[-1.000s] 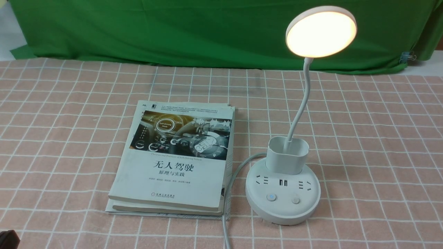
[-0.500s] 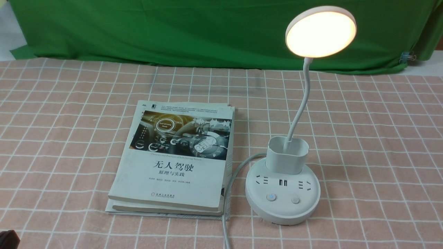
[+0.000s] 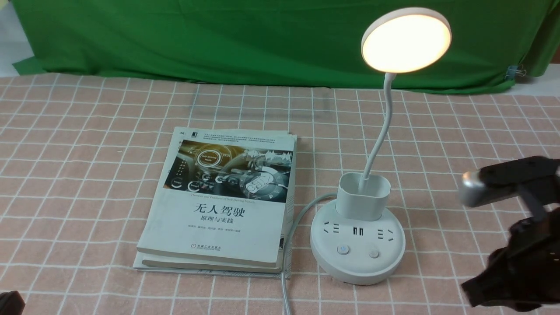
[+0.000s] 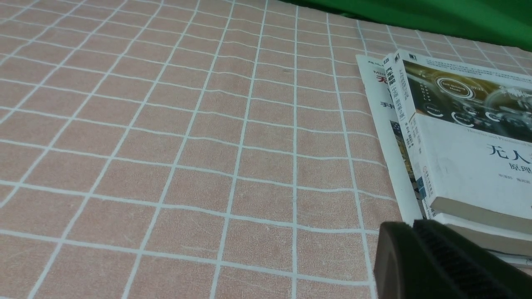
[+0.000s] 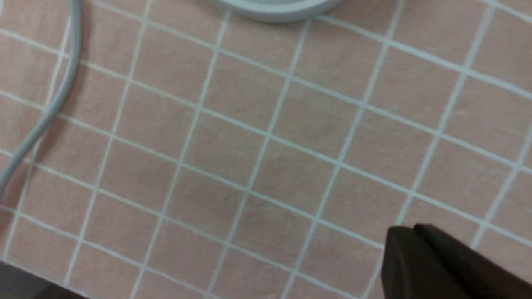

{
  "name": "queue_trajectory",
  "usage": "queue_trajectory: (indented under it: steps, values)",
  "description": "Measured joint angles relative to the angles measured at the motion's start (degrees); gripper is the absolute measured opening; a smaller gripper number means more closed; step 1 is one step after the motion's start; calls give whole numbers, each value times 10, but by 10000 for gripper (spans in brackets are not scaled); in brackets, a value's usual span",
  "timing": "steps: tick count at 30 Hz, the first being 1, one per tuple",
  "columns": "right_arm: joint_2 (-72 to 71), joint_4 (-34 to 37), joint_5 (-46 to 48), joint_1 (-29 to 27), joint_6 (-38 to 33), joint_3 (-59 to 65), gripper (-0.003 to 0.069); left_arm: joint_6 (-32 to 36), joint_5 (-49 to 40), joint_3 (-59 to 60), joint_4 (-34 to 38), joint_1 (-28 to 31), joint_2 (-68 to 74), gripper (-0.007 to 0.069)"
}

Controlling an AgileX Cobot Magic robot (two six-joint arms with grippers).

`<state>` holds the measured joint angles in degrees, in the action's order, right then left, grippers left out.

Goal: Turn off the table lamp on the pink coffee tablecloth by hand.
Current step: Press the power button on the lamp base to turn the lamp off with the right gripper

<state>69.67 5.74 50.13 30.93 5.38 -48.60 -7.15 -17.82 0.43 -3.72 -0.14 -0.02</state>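
Table lamp (image 3: 358, 236) lit, right of centre on pink coffee tablecloth (image 3: 87, 131), buttons (image 3: 343, 250) facing robot. Right tool (image 3: 512, 267) at right edge, apart from base, probably lining up press. Left tool (image 3: 9, 302) parked lower-left corner. Both: nearly shut, nothing held.

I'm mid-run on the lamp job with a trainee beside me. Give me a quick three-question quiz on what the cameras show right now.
1. True or false: the table lamp is lit.
2. In the front view, where do the books lie relative to the lamp? A) to its left B) to its right C) behind it
3. Fill in: the right gripper is ___ (touching / clear of) the lamp's base.

Key: 1 true. 2 A. 3 clear of; pink coffee tablecloth shows between them.
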Motion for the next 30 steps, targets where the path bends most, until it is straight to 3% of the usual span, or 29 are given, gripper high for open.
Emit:
queue_trajectory:
  steps: [6,14,30]
  values:
    - [119,3,-19,62,0,-55,53,0,0,0,0,0,0,6]
    - [200,0,-71,62,0,-117,55,0,0,0,0,0,0,6]
    - [284,2,-173,33,0,-123,48,0,0,0,0,0,0,6]
